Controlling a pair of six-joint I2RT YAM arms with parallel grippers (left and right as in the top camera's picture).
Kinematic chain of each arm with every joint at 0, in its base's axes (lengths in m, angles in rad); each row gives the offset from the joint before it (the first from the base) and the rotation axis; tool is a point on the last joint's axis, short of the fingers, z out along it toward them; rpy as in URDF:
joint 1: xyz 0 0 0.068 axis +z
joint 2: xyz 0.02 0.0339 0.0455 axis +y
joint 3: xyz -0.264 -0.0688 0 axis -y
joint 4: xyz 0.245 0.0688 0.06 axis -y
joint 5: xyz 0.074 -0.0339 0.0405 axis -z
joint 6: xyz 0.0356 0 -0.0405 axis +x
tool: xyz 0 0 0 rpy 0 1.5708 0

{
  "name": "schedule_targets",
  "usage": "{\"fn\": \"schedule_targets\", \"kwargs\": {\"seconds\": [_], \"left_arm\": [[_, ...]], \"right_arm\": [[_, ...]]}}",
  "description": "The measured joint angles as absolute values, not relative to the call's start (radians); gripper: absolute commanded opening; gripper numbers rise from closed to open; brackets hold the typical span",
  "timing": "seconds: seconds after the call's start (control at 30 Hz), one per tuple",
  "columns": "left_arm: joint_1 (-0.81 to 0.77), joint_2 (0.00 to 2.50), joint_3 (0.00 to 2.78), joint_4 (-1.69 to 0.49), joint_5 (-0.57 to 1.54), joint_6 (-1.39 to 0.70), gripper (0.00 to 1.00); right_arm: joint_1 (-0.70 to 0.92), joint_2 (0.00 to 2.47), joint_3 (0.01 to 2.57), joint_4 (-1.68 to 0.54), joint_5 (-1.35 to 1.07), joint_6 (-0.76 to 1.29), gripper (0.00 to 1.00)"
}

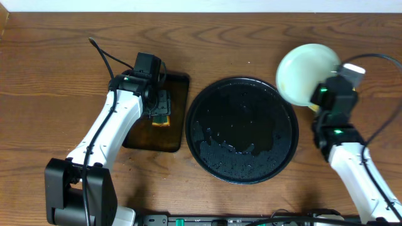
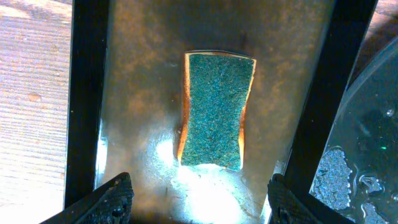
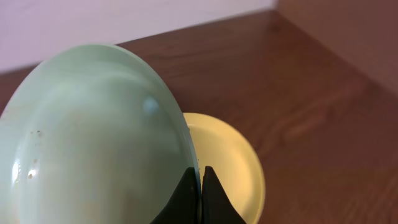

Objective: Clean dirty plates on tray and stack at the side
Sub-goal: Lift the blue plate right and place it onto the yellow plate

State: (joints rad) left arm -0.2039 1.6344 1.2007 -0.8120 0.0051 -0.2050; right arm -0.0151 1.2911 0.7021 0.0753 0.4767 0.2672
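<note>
My right gripper (image 3: 199,186) is shut on the rim of a pale mint-white plate (image 3: 93,137), held tilted above a pale yellow plate (image 3: 227,162) that lies on the wood tabletop. In the overhead view the held plate (image 1: 306,72) is at the right of the round black tray (image 1: 242,129), which is wet and holds no plates. The third plate is not visible. My left gripper (image 2: 196,199) is open above the green-and-yellow sponge (image 2: 214,109), which lies on the small dark rectangular tray (image 2: 137,93). The left gripper (image 1: 158,103) shows in the overhead view too.
The rectangular tray (image 1: 179,119) sits just left of the round tray. Bare wood tabletop (image 1: 50,81) lies at the far left and at the far right (image 3: 323,112). A pale wall (image 3: 93,25) runs along the table's back edge.
</note>
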Motion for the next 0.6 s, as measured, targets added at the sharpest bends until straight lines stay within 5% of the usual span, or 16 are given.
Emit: {"fn": "schedule_targets", "kwargs": {"seconds": [0.3,0.6], "left_arm": [[-0.204,1.634,1.201,-0.812,0.005,-0.205,0.7],[-0.204,1.634,1.201,-0.812,0.005,-0.205,0.7]], "right_arm": [[-0.25,1.355,0.704,0.118,0.316,0.453,0.01],[-0.294,1.49,0.705,0.244,0.242,0.49,0.06]]}}
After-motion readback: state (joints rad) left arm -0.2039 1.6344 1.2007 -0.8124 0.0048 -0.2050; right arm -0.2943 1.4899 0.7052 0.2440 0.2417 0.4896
